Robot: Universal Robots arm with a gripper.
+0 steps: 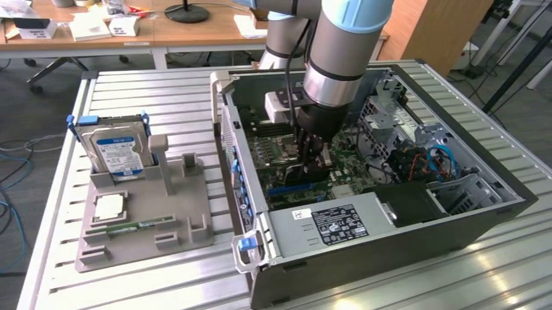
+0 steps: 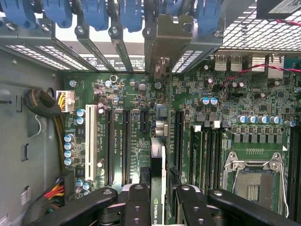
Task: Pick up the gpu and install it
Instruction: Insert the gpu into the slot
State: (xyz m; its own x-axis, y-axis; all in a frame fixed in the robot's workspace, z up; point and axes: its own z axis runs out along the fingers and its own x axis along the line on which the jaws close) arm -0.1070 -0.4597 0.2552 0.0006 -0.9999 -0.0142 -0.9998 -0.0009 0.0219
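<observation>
Clamped on the gpu (image 2: 157, 162), the one gripper (image 2: 160, 197) has its two dark fingers (image 2: 137, 200) pressed against the card's two faces, so the jaws stand partly apart with the card between them. In the exterior view the gripper (image 1: 312, 152) hangs at the centre of the frame, inside the single open computer case (image 1: 483, 216), with the gpu (image 1: 307, 173) just below it over the motherboard (image 1: 345, 161). The wrist view shows the card edge-on above the motherboard (image 2: 136, 94), between two of the three long black slots (image 2: 126, 146), with one white slot (image 2: 90, 141) further off and one empty processor socket (image 2: 251, 181). Whether the card sits in a slot cannot be told. At the exterior view's left, one grey holder (image 1: 147, 242) on the slatted table (image 1: 172, 84) carries one hard drive (image 1: 116, 152), one processor chip (image 1: 110, 206) and one green memory stick (image 1: 129, 227).
</observation>
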